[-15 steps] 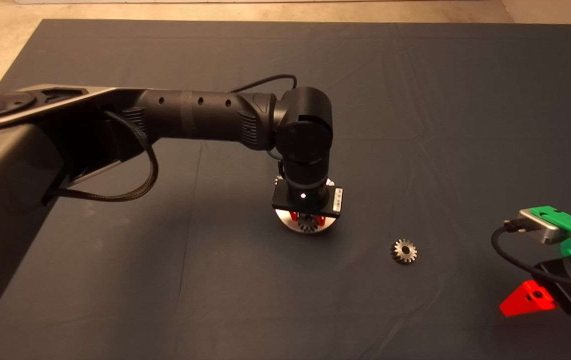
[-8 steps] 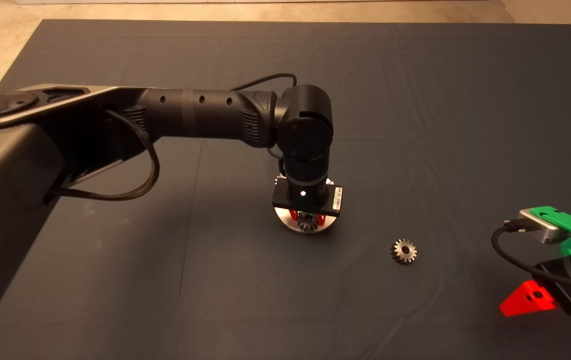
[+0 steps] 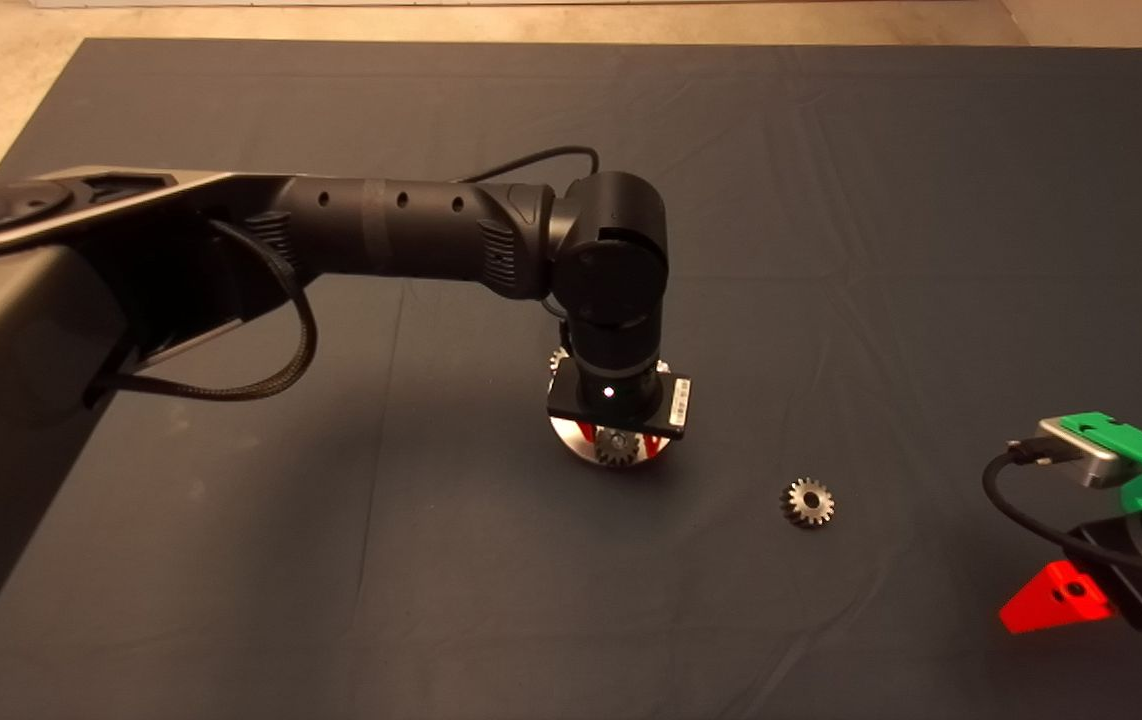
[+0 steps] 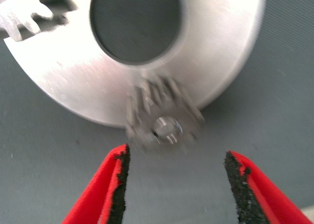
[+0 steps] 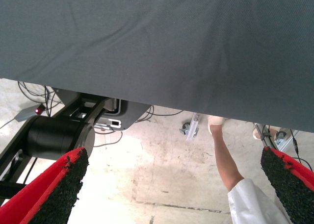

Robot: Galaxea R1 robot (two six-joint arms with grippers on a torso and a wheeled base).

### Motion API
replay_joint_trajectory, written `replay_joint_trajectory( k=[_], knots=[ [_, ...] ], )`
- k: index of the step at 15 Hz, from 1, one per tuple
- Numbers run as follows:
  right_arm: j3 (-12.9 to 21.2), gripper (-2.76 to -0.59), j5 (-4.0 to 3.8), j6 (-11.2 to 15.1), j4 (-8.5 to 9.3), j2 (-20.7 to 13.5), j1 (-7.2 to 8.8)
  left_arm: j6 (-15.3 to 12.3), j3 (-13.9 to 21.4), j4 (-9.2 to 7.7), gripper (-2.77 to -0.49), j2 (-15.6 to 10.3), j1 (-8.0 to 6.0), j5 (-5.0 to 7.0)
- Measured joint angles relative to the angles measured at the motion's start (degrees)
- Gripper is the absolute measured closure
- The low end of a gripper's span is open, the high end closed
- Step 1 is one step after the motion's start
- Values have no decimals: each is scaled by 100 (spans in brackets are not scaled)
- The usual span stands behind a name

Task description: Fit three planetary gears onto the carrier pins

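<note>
Two black arms share the dark grey mat (image 3: 831,200), and only the one reaching in from nine o'clock is at work. Its left gripper (image 3: 615,436) hangs straight down over the flat shiny silver disc with a central hole (image 3: 571,444) near the mat's centre. In the left wrist view the red fingers with black pads (image 4: 119,185) stand spread apart, touching nothing. Between them, at the disc's rim (image 4: 221,77), sits a small silvery-grey spur gear (image 4: 164,117) with a shiny stud end (image 4: 168,128) showing in its round bore; whether it is fully seated cannot be told. At the ten o'clock corner of that view, a second toothed gear (image 4: 24,13) rests on the disc. Compared with half a second ago, the wrist has shifted slightly toward three o'clock and risen a little, and the gear (image 3: 617,447) now shows clear of the fingers.

Toward four o'clock from the disc, well apart, the third small gear (image 3: 808,502) lies flat on the mat, unmoved. At the four o'clock edge the right gripper (image 3: 1056,600) waits parked, fingers wide apart (image 5: 59,189); its wrist view shows floor, cables and a person's leg (image 5: 223,155) beyond the mat.
</note>
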Motion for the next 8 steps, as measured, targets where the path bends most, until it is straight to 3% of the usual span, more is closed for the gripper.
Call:
replay_joint_trajectory(
  k=[3, 4, 7, 8],
  knots=[
    [0, -263, -5, 0, 0, -2, 0, -32, 121, -28, -147, -2, -227, -29],
    [0, -263, -2, 0, 0, -2, 0, -62, 201, -70, -147, -17, -427, -29],
    [0, -263, 0, 0, 0, 2, 0, -211, 669, -246, -163, -259, -1514, -40],
    [0, -263, -10, 0, 0, 2, 0, -281, 933, -360, -163, -451, -1627, -49]
  ],
)
